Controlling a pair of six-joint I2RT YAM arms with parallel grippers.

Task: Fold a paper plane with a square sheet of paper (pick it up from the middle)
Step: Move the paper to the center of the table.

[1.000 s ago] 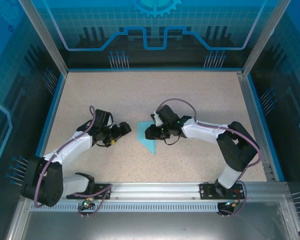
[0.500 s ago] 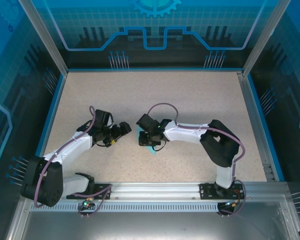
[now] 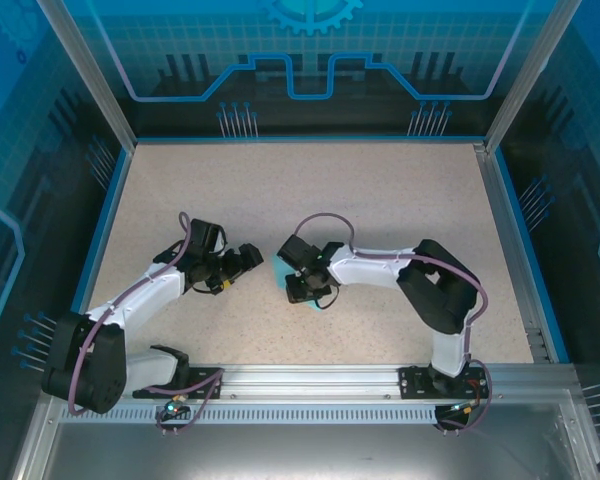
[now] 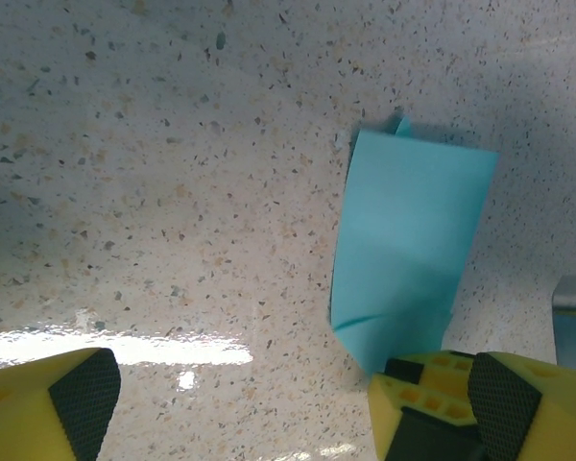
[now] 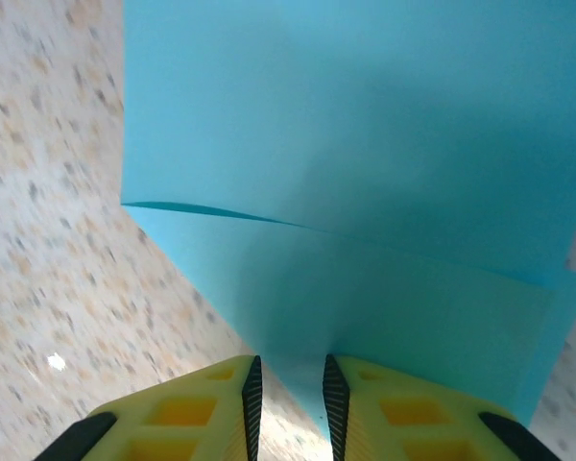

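Speckled beige bench (image 3: 380,190) inside a blue-panelled enclosure. Folded square sheet of paper (image 4: 408,240) lies mid-bench between the two arms, mostly under the right pincer (image 5: 288,384). Right pincer jaws are nearly closed, with a narrow gap at the sheet's edge; can't tell if it actually pinches. Left pincer (image 4: 250,403) is spread wide, low over the bench just beside the sheet, holding nothing.

right gripper (image 5: 290,396): jaws narrowly apart; near corner of sheet of paper (image 5: 365,144) runs between them; contact indeterminate | paper: cyan; folded; layers overlapping | table (image 5: 38,221): speckled; left of paper
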